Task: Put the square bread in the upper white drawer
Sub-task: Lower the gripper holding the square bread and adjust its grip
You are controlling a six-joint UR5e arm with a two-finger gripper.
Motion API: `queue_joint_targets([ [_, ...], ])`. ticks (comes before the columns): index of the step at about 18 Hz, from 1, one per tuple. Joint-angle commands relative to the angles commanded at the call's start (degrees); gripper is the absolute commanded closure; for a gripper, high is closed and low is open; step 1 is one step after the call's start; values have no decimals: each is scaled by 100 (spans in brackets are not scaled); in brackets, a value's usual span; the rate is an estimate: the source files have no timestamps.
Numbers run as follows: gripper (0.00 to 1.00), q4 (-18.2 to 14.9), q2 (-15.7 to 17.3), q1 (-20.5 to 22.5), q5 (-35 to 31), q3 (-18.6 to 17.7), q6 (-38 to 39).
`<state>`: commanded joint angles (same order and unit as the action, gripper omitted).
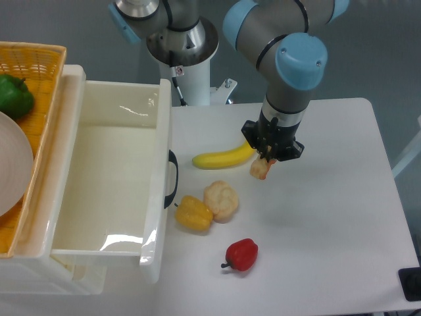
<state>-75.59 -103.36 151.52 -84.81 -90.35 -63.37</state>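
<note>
Four toy foods lay on the table [329, 217] between the gripper [268, 160] and the drawer [112, 178]. The banana [222, 157] stretched leftward from just beside the gripper, its right tip reaching under the wrist. Below it sat the bun [221, 200], touching the yellow pepper [193, 214], which lay near the drawer's black handle [173, 179]. The red pepper [241, 255] stood apart, lower down and nearer the front edge.

The bread [261, 168] hung tilted at the gripper's tip, and the jaws were closed on it; only its lower part showed beneath the black fingers. Whether it touched the table could not be told. It was well to the right of the drawer, with the banana and bun lying between.

The drawer stood pulled out at the left, its inside bare and glossy, its tall right wall facing the foods. Behind it to the left sat a woven basket [39, 56] holding a green pepper [14, 95] and a pale round plate [12, 164], partly cut off by the frame edge. The arm's base [182, 39] rose behind the table at the top.
</note>
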Motion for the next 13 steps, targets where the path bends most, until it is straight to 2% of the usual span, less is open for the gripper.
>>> queue_joint_targets([
  [13,94,9,-26,-44,0,70,202],
])
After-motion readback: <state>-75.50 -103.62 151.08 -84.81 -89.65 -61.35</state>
